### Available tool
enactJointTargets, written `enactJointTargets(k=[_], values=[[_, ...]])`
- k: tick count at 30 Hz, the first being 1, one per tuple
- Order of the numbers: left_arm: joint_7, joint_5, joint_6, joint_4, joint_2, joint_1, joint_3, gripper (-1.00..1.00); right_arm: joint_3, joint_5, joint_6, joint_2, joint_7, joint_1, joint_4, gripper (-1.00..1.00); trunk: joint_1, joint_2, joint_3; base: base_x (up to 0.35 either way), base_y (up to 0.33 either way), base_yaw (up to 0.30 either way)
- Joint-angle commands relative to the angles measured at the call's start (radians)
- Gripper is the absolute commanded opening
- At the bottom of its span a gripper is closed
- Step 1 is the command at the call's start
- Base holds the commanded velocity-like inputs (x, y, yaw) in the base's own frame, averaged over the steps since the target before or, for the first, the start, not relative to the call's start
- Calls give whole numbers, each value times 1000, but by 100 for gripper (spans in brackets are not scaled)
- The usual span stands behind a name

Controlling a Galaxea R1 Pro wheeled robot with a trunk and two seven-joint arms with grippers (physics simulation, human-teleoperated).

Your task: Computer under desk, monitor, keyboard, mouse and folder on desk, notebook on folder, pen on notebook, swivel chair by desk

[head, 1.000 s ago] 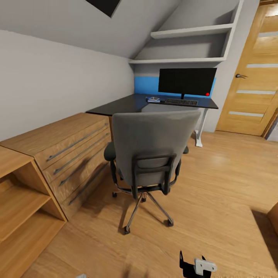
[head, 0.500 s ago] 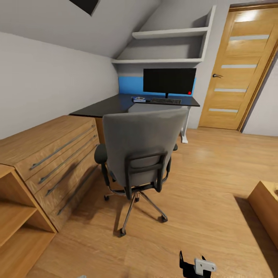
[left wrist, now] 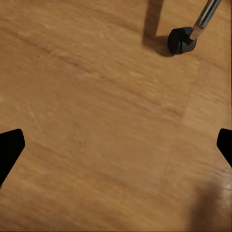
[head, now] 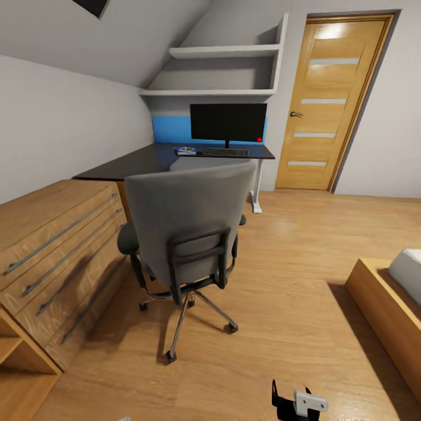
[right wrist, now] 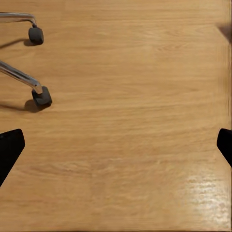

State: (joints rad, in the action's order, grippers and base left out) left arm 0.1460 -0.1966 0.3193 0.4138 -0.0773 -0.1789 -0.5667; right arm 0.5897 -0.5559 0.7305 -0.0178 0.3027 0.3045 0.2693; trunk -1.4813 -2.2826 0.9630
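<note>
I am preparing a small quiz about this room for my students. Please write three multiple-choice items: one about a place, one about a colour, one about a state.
1. Where does the keyboard lie?
A. on the floor
B. on the desk before the monitor
C. on a shelf

2. Colour of the panel behind the monitor?
A. blue
B. red
C. green

3. The left pincer is:
A. shut on a pen
B. shut on a castor
C. open

Key:
1 B: keyboard lies on desk below monitor.
2 A: panel is blue.
3 C: left pincer has fingertips wide apart over floor.

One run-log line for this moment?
stage: approaching | swivel chair: back toward camera, short of desk | monitor, keyboard: on desk | both pincers: open, empty, over floor
</note>
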Motion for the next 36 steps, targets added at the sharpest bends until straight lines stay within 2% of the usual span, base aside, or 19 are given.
enactJointTargets(k=[1,7,24,36], values=[[6,-9,3,0,-1,-1,-9,100,9,-3,1,-1,8,1,1,100,0,0,1,26,181,-270],[6,-9,3,0,-1,-1,-9,100,9,-2,1,-1,9,1,0,100,0,0,1,34,121,-270],[6,-9,3,0,-1,-1,-9,100,10,-2,1,0,8,1,1,100,0,0,1,3,9,-261],[6,-9,3,0,-1,-1,-9,100,10,-1,3,1,8,1,1,100,0,0,1,0,0,-117]])
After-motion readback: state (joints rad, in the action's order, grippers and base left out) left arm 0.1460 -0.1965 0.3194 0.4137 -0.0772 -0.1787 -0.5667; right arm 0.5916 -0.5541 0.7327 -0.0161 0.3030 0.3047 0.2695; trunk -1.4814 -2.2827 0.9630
